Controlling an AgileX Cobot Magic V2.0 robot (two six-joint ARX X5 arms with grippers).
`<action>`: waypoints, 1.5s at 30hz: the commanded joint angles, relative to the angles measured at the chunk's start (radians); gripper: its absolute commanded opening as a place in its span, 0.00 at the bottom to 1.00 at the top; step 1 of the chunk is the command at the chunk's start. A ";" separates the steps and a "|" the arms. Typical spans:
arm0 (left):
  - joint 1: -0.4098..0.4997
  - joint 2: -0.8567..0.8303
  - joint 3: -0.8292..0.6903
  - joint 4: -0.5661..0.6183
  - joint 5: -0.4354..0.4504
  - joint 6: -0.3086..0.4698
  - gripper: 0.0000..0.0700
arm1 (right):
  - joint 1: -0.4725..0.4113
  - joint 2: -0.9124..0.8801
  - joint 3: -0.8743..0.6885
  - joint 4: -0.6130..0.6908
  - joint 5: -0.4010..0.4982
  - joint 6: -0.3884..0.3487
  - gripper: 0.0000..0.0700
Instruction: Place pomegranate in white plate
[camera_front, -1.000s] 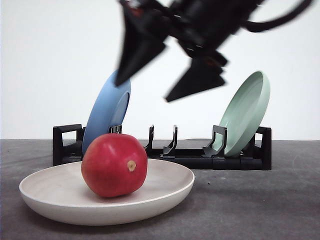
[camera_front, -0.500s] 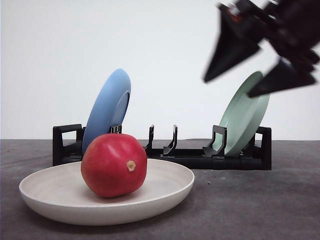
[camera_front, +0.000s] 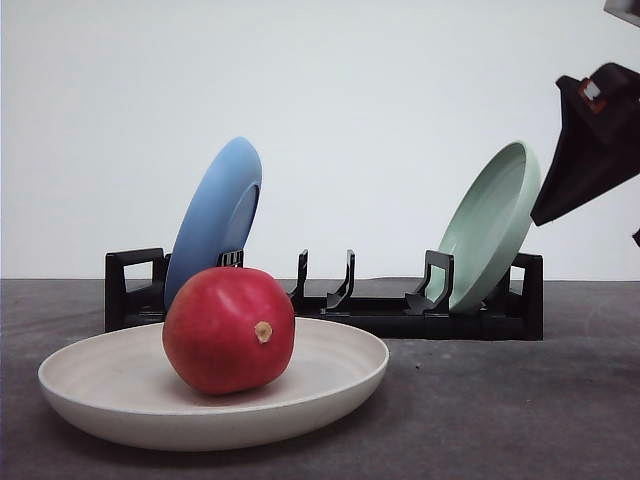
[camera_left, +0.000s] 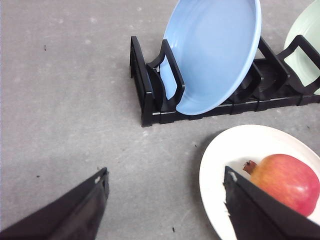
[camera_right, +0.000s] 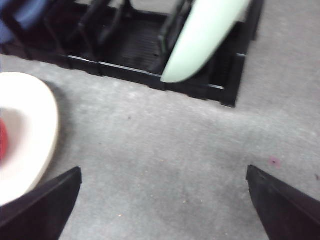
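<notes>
The red pomegranate rests inside the white plate at the front left of the table, its tan nub facing the camera. Nothing touches it. My right gripper hangs open at the far right, well above the table and clear of the plate. In the right wrist view the right gripper is spread wide over bare table, with the plate off to one side. My left gripper is also open and empty, one finger overlapping the pomegranate and plate.
A black dish rack stands behind the plate. It holds a blue plate leaning at its left end and a pale green plate at its right end. Grey tabletop lies open to the right of the white plate.
The right gripper has swung from above the plate to the far right and lower. The pomegranate stays still in the plate.
</notes>
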 joint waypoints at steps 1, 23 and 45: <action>-0.001 0.002 0.004 0.000 0.002 -0.001 0.49 | 0.004 0.006 0.002 0.008 0.005 0.005 0.75; 0.003 -0.016 -0.001 -0.001 0.002 -0.001 0.04 | 0.004 0.006 0.002 0.043 0.004 0.005 0.06; 0.176 -0.522 -0.564 0.345 -0.136 0.027 0.04 | 0.004 0.006 0.002 0.043 0.004 0.005 0.06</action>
